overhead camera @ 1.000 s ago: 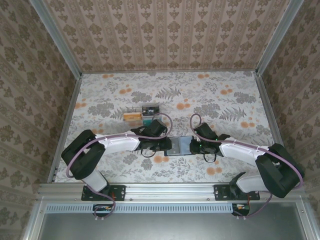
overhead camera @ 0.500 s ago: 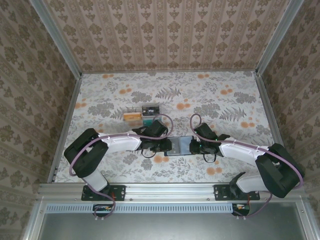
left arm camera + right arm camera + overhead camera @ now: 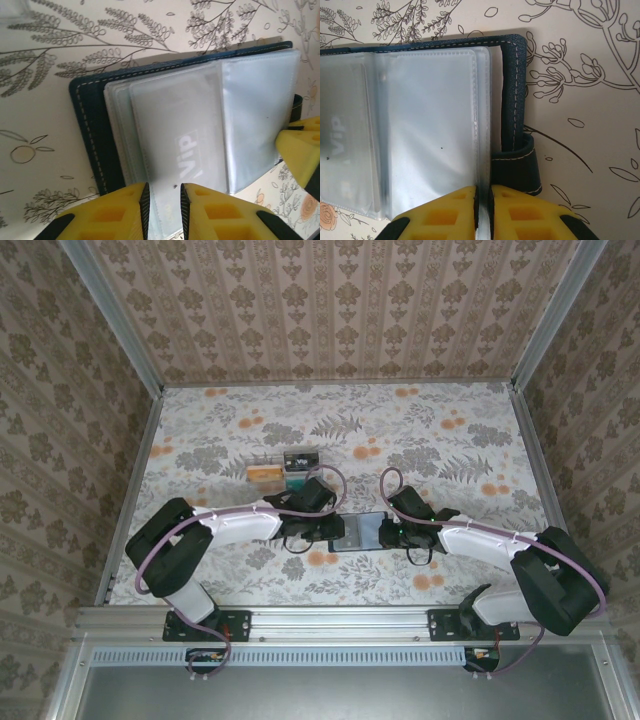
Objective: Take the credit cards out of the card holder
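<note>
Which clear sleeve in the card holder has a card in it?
The sleeve at the left hand: a pale card marked VIP shows through it. The right hand's sleeve looks empty.

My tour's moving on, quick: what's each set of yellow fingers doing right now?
Left fingers: closed, pinching a clear sleeve of the card holder.
Right fingers: closed, pinching the clear sleeves on its other half.

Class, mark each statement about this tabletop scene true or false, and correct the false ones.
1. The card holder lies open on the table. True.
2. The right gripper pinches the edge of a clear sleeve. True.
3. The card holder's cover is red. False: it is dark navy.
4. The clear box sits between the two grippers. False: it stands farther back on the table.
5. The Vip lettering shows through a sleeve. True.
</note>
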`<action>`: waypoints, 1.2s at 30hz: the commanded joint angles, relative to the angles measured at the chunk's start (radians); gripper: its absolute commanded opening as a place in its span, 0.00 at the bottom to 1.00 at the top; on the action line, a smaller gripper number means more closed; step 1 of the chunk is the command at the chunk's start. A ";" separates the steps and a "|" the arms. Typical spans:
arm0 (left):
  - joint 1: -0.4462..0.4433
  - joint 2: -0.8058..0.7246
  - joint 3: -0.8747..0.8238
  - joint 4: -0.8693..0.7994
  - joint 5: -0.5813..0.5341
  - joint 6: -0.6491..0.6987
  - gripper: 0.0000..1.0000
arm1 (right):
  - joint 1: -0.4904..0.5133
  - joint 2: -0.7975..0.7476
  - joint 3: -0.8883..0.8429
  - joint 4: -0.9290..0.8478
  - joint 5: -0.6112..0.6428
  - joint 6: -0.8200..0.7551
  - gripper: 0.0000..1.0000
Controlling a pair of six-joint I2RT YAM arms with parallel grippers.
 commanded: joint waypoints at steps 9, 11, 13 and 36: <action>-0.005 0.060 0.030 -0.026 0.036 0.002 0.26 | 0.012 0.014 -0.020 -0.031 -0.001 0.015 0.17; -0.005 0.062 0.032 -0.033 0.035 0.003 0.26 | 0.013 0.014 -0.020 -0.029 0.000 0.014 0.17; -0.005 0.061 0.032 -0.027 0.042 0.005 0.27 | 0.013 0.014 -0.020 -0.029 0.000 0.014 0.17; -0.014 0.052 0.078 0.111 0.147 0.046 0.40 | 0.018 0.013 -0.025 -0.026 0.002 0.024 0.19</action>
